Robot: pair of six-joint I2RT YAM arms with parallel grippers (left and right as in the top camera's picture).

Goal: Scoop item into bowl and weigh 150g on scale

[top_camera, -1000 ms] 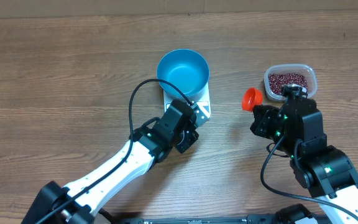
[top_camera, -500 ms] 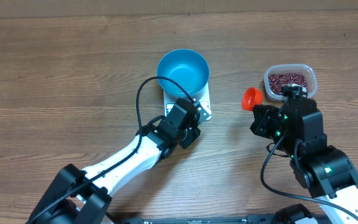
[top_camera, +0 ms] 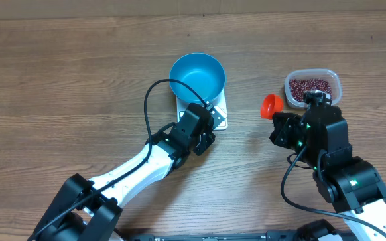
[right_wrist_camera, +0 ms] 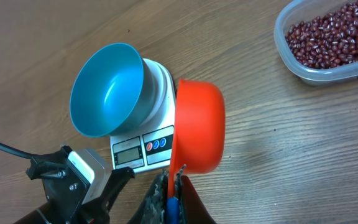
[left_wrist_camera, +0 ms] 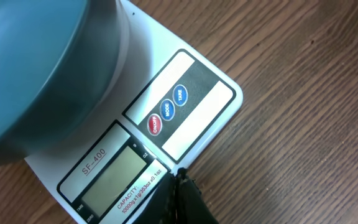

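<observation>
The blue bowl stands empty on the white scale, whose display shows no digits. My left gripper is shut and empty, its tip hovering above the scale's front edge below the buttons; from overhead the left gripper sits at the scale's near side. Right of the scale, my right gripper is shut on the handle of the red scoop, held above the table. No beans show in the red scoop. The maroon beans lie in the clear tub beyond it.
A black cable loops from the left arm beside the bowl. The right arm's body fills the near right of the table. Bare wood lies across the left and far side.
My left gripper has moved forward and slightly right, up to the scale's front edge. The right arm and scoop have stayed put.
</observation>
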